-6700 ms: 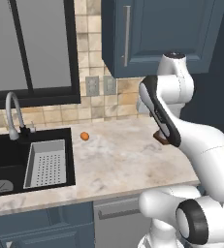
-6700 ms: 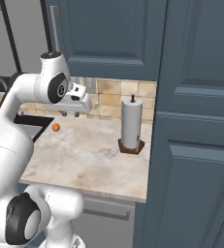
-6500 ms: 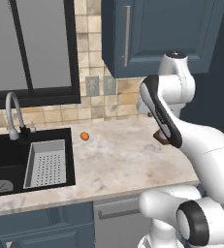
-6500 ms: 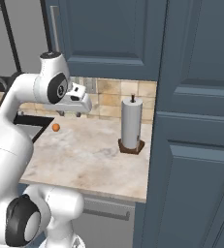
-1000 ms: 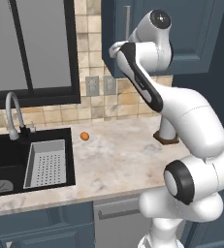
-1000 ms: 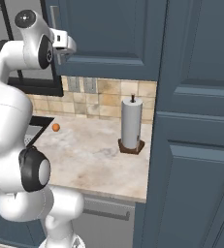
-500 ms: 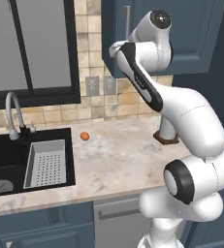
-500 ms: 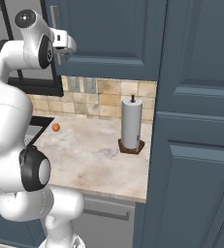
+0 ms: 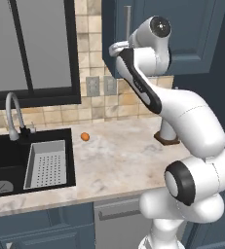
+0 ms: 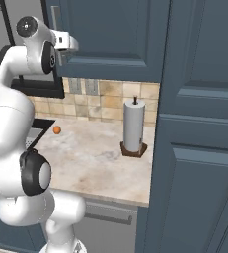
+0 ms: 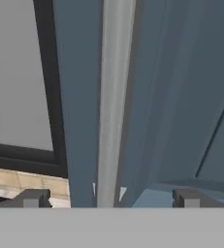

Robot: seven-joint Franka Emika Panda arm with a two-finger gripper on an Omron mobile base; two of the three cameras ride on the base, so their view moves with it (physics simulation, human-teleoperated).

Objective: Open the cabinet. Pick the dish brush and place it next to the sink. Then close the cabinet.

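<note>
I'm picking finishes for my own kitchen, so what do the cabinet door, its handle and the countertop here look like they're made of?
The cabinet looks like painted wood, matte blue-grey, judging by its recessed panel. Its handle looks like brushed metal: a plain silver bar with a soft sheen. The countertop resembles polished marble or stone, pale beige with cloudy veining. It is all rendered, so these are guesses.

Glossy white rounded arm (image 9: 182, 104), black joint rings (dark finger tips)

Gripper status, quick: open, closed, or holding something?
Gripper: open, holding nothing; its jaws stand either side of the long vertical silver bar handle on the dark blue-grey wall cabinet, not clamped on it.
</note>
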